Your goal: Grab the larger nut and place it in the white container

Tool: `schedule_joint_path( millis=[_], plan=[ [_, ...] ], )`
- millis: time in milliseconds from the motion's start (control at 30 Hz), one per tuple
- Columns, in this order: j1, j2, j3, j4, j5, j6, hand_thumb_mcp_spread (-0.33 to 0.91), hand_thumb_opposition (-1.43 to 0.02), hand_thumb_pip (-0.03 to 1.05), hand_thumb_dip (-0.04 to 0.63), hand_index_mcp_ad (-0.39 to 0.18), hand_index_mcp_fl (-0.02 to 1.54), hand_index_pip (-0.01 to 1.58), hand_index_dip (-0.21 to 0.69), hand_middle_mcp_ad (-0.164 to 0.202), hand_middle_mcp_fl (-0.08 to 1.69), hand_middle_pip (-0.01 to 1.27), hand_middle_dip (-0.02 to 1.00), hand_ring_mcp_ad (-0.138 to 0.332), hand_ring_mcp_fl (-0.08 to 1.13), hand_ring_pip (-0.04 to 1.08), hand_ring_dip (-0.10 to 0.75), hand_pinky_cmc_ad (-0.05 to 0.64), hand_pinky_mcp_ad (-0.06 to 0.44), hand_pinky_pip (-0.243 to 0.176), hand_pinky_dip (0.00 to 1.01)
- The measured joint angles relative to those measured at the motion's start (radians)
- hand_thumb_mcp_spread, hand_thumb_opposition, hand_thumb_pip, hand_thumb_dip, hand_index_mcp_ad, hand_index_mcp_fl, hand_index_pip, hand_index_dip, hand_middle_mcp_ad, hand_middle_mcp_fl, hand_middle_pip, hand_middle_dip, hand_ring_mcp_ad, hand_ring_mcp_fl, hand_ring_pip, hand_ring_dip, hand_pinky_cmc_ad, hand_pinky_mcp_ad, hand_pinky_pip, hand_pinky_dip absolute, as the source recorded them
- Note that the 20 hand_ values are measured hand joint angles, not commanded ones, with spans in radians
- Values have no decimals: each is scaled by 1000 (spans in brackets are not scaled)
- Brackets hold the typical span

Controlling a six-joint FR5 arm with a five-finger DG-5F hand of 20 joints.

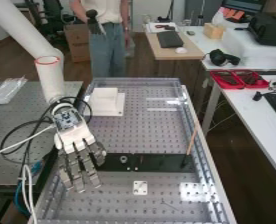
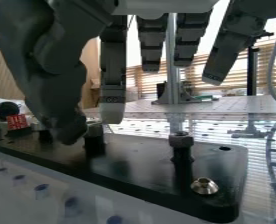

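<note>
Hand [image 1: 74, 137] near black plate [image 1: 162, 164] bearing silver nut [image 2: 204, 186].

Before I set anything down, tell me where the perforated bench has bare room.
Bare room lies between the white container and the black plate; a smaller patch lies between the hand and the small white square. It is crowded on the plate: upright bolts, a silver nut, a brown stick at one end.

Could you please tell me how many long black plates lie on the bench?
1. The black plate lies across the bench, just to the right of the hand in the high view. Something small may be hidden behind the hand.
</note>
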Motion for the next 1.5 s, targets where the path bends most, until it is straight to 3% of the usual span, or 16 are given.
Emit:
schedule_joint_path(
  millis=[600,867,1000,1200,1300,1500],
  plan=[
    [-6,-7,8,-24,-20,2,328,-827,672,236,-94,199,1560,230,75,89,136,229,148,0,159,77,314,243,-93,646],
    [-8,-3,-6,40,-23,-52,323,-829,665,236,-91,267,1555,218,75,106,134,237,148,0,159,77,314,243,-89,646],
    [-9,-6,-6,41,-27,-51,318,-836,663,236,-89,295,1552,218,75,134,138,237,148,0,159,80,314,243,-93,635],
    [-12,-7,-6,36,-30,-48,318,-822,658,236,-40,340,1545,213,75,133,134,237,143,0,157,80,314,243,-93,620],
    [-13,0,-11,56,-33,-69,319,-855,641,237,-37,370,1539,194,75,133,134,237,143,0,154,77,314,243,-93,620],
    [-18,46,-37,142,-57,-169,318,-845,595,237,-37,436,1539,187,75,180,134,237,141,0,154,80,314,246,-93,606]
  ],
)
